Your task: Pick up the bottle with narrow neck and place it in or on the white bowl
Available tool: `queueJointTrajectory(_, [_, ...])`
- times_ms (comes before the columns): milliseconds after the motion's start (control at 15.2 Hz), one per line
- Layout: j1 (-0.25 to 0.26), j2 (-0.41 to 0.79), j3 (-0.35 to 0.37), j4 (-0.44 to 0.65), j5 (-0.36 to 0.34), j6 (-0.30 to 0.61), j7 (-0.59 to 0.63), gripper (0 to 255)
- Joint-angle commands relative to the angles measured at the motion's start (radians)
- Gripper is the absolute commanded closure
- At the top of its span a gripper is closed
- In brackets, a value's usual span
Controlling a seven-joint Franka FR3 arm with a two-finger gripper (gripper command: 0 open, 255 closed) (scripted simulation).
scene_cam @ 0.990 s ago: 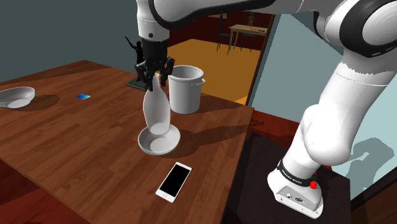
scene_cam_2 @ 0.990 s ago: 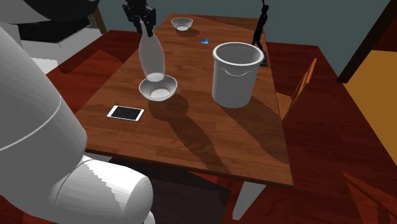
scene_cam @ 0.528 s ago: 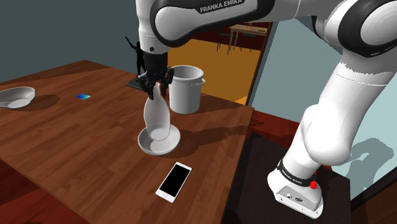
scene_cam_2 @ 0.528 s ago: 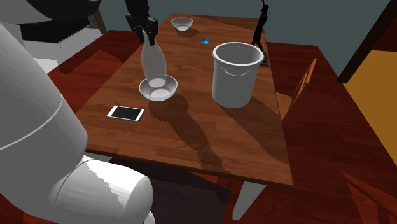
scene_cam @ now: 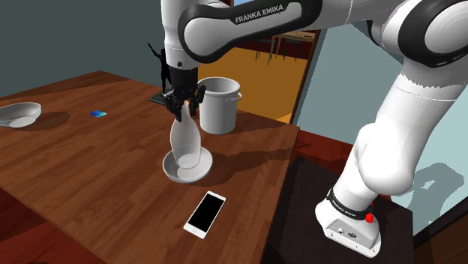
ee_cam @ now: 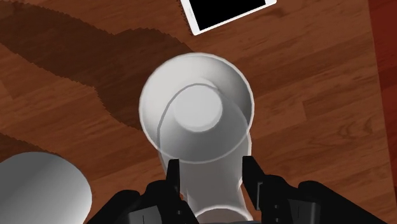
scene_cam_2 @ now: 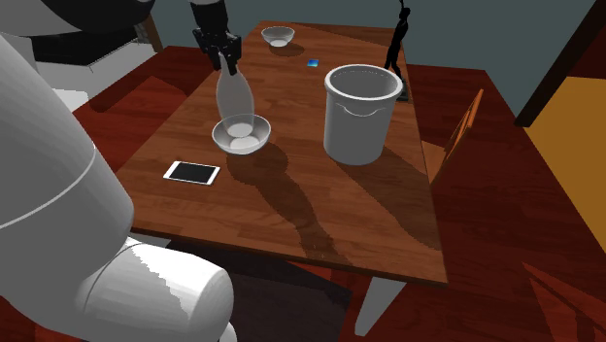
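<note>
The pale, see-through bottle (scene_cam: 185, 139) with a narrow neck stands upright, its base down inside the white bowl (scene_cam: 174, 172) near the table's front edge. My gripper (scene_cam: 182, 105) is directly above and is shut on the bottle's neck. In the second exterior view the bottle (scene_cam_2: 231, 95) rises out of the bowl (scene_cam_2: 255, 142) with the gripper (scene_cam_2: 227, 60) clasping its top. The wrist view looks down through the bottle (ee_cam: 203, 137) onto the bowl (ee_cam: 153, 95), and both fingers of the gripper (ee_cam: 212, 172) press against the neck. I cannot tell whether the base touches the bowl's bottom.
A tall white pot (scene_cam: 219, 105) stands just behind the bowl, and a phone (scene_cam: 205, 214) lies in front of it near the table's edge. A second white bowl (scene_cam: 19, 114), a small blue tile (scene_cam: 98, 114) and a black figurine (scene_cam: 161, 67) sit farther off.
The gripper has come down with the bottle, so the base now sits lower inside the white bowl. The grip on the neck has stayed the same.
</note>
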State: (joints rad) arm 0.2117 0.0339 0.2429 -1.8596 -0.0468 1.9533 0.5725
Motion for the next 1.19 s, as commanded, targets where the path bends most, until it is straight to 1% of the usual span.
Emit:
queueJointTrajectory(0, [0.000, 0.000, 0.000, 0.000, 0.000, 0.000, 0.000, 255])
queueJointTrajectory(66, [0.000, 0.000, 0.000, 0.000, 0.000, 0.000, 0.000, 0])
queueJointTrajectory(396, [0.000, 0.000, 0.000, 0.000, 0.000, 0.000, 0.000, 0])
queueJointTrajectory(660, [0.001, -0.018, 0.001, 0.106, 0.006, -0.123, -0.004, 0])
queueJointTrajectory(1122, [0.001, -0.018, 0.001, 0.106, 0.006, -0.123, -0.004, 0])
